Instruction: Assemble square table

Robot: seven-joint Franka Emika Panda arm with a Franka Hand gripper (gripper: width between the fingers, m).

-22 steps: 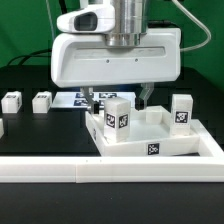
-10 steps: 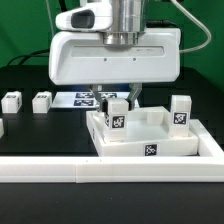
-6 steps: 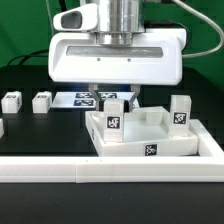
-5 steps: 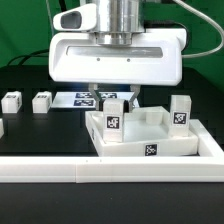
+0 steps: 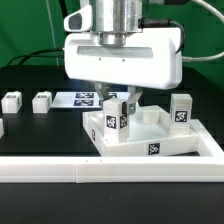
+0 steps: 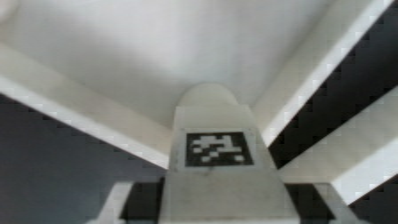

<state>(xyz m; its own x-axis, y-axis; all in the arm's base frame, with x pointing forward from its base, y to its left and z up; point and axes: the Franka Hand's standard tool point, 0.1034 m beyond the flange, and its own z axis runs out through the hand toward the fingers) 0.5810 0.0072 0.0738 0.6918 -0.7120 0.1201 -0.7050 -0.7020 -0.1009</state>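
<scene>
The white square table top (image 5: 160,143) lies upside down on the black table, its rim (image 6: 80,95) running past in the wrist view. A white tagged leg (image 5: 113,118) stands upright at the top's corner on the exterior view's left. My gripper (image 5: 119,103) is shut on that leg from above. In the wrist view the leg (image 6: 217,140) fills the gap of the gripper (image 6: 219,200), with the dark fingers (image 6: 134,205) against its sides. A second leg (image 5: 181,110) stands in the top's near corner on the exterior view's right.
Two loose legs (image 5: 11,100) (image 5: 41,101) lie on the black table at the exterior view's left. The marker board (image 5: 84,98) lies behind the gripper. The long white L-shaped rail (image 5: 100,171) runs along the front, against the table top.
The gripper has turned about its upright axis with the leg in it, and the leg's tag now faces a different way. The table top has hardly moved.
</scene>
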